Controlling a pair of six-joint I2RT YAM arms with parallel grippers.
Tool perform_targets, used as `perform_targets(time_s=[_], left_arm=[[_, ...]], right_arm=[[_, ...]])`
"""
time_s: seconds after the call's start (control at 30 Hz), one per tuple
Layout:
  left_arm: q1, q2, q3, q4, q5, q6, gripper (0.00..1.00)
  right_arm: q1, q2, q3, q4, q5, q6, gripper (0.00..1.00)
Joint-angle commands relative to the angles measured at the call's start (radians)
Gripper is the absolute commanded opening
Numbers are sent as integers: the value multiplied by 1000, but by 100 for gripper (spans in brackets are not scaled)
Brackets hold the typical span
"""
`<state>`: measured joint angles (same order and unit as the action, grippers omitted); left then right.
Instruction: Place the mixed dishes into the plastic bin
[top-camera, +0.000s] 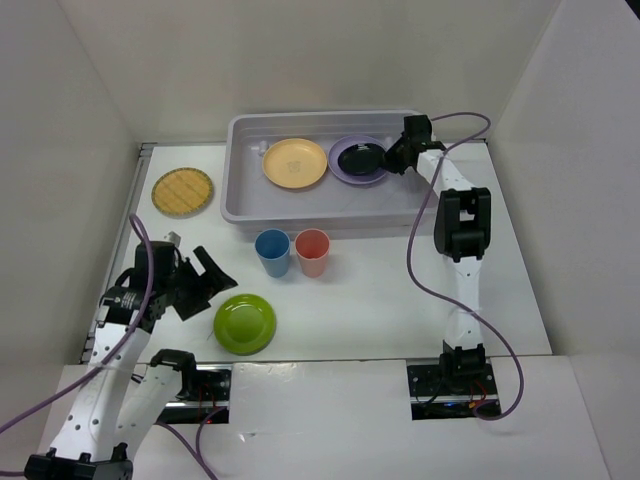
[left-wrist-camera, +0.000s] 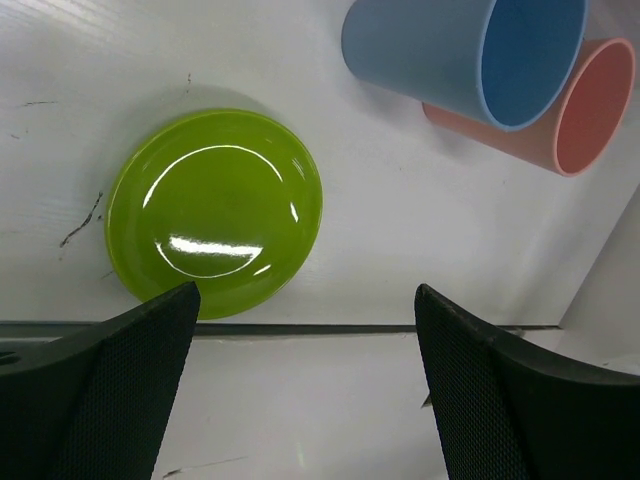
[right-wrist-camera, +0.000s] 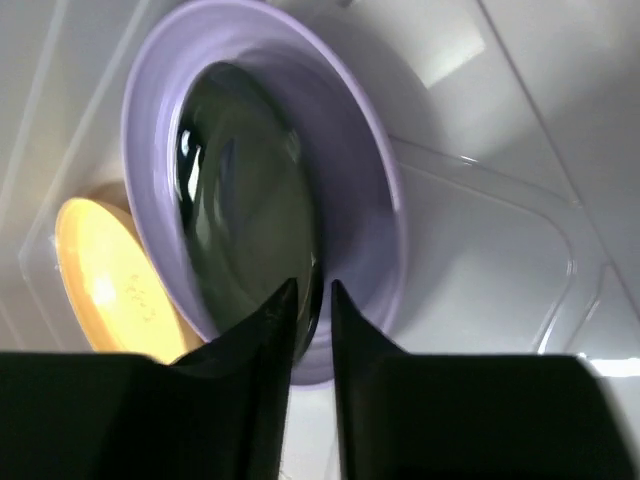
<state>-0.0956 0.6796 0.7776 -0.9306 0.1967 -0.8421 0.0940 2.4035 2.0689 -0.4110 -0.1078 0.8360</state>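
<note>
Black plate lies nested in lilac plate at the right end of plastic bin. Right hand sits at its rim, jaws nearly together; pinching or let go, cannot tell. Lime green plate lies flat on tabletop, just right of the empty, wide-spread left hand. The near edge is close; blue cup and coral cup stand between it and the bin.

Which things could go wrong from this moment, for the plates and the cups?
The right gripper straddles the rim of the black plate, which sits in the lilac plate; pulling away before releasing fully could drag it askew.
The lime green plate lies flat near the front edge of the table; the open left gripper might push it off.
The blue cup and coral cup stand close together; taking one may topple the other.
</note>
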Motion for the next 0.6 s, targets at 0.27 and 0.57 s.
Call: perform_targets(time_s=[0.27,0.57], left_arm=[[-73,98,-52,150,-23,-89,94],[-84,308,245,162,-259,0,97]], right_arm=[[7,-85,37,-17,51,-69,71],[49,-343,68,-60,82,-152,88]])
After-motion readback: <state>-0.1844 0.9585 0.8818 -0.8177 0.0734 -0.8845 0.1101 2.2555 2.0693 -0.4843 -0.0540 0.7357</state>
